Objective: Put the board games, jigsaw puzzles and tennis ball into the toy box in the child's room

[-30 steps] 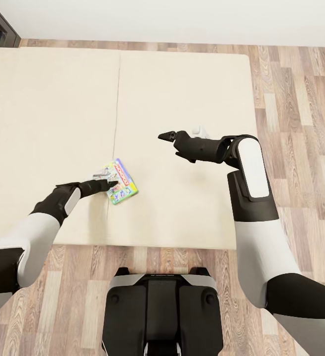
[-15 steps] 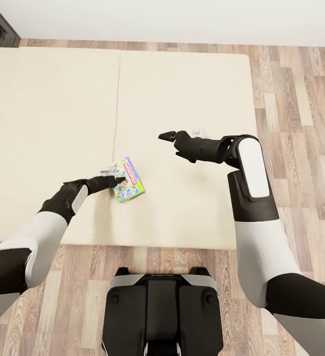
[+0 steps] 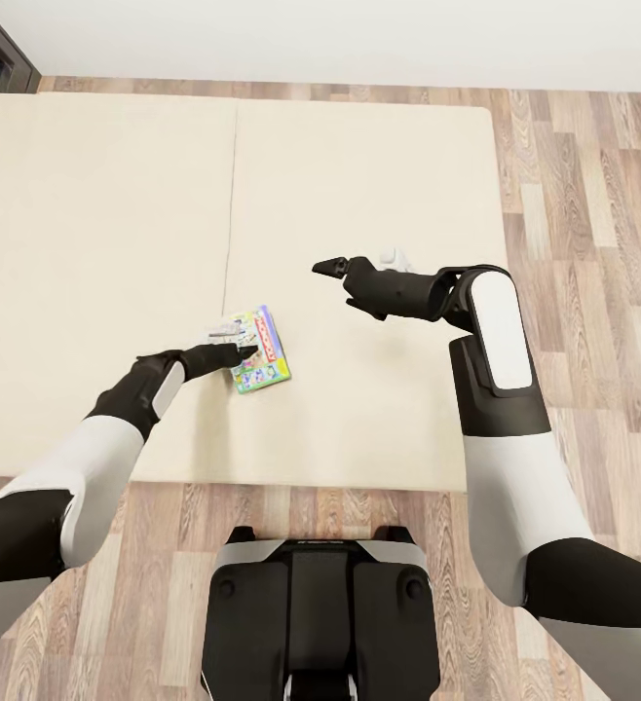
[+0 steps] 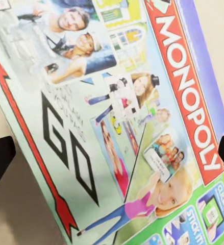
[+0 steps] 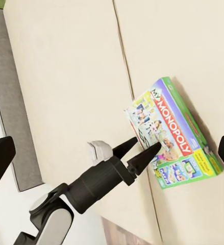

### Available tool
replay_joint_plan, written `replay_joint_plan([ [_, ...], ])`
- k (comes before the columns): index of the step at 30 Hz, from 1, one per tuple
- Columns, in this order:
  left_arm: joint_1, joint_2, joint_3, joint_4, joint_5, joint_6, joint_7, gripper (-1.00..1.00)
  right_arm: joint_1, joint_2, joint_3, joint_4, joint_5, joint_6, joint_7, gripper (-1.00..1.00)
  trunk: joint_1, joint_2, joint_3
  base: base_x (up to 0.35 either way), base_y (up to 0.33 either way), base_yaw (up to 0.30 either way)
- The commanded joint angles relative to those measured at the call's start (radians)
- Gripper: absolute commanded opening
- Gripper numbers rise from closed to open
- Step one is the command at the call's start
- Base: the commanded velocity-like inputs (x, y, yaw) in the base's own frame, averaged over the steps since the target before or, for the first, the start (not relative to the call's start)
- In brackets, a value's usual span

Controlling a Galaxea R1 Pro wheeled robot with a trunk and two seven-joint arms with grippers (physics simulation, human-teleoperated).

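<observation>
Game [image 3: 262,362], low centre of the frame, has slid right on the bed [image 3: 359,175]; left gripper [image 3: 245,352], spread, pushes rather than grasps. Right gripper [image 3: 326,267]: open, empty.

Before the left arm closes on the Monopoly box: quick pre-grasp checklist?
1. Monopoly box lying flat on the bed: ok.
2. Left gripper open: ok, both fingers apart in the right wrist view.
3. Fingers straddling the box's edges: not ok, tips hover over its printed face.
4. Contact with the box: cannot tell.
5. Right gripper clear of the box: ok, held apart above the mattress.
6. Toy box in reach for the drop: cannot tell.
</observation>
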Motion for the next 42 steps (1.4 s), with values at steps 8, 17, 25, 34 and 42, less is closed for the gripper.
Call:
replay_joint_plan([
  [8, 0.0, -0.028, 0.002, -0.001, 0.007, 0.01, 0.006, 1.0, -0.001, 0.001, 0.0, -0.003, -0.011, 0.002, -0.011, 1.0, 0.001, -0.002, -0.001, 0.0, 0.0, 0.0],
  [17, 0.0, -0.05, 0.002, -0.001, 0.006, 0.01, 0.007, 1.0, -0.001, 0.0, 0.0, -0.007, -0.013, 0.002, -0.011, 1.0, 0.001, -0.002, -0.001, 0.0, 0.0, 0.0],
  [25, 0.0, -0.06, 0.002, -0.001, 0.006, 0.01, 0.008, 1.0, -0.002, 0.001, 0.0, -0.007, -0.013, 0.002, -0.011, 1.0, 0.001, -0.002, -0.001, 0.0, 0.0, 0.0],
  [34, -0.001, -0.085, -0.005, -0.001, 0.005, 0.009, 0.01, 1.0, -0.001, 0.0, 0.0, -0.007, -0.014, 0.002, -0.01, 1.0, 0.001, -0.002, -0.001, 0.0, 0.0, 0.0],
  [42, -0.001, -0.119, -0.031, -0.001, 0.002, 0.008, 0.011, 1.0, -0.001, 0.0, 0.0, -0.009, -0.014, 0.002, -0.009, 1.0, 0.001, -0.002, -0.001, 0.0, 0.0, 0.0],
])
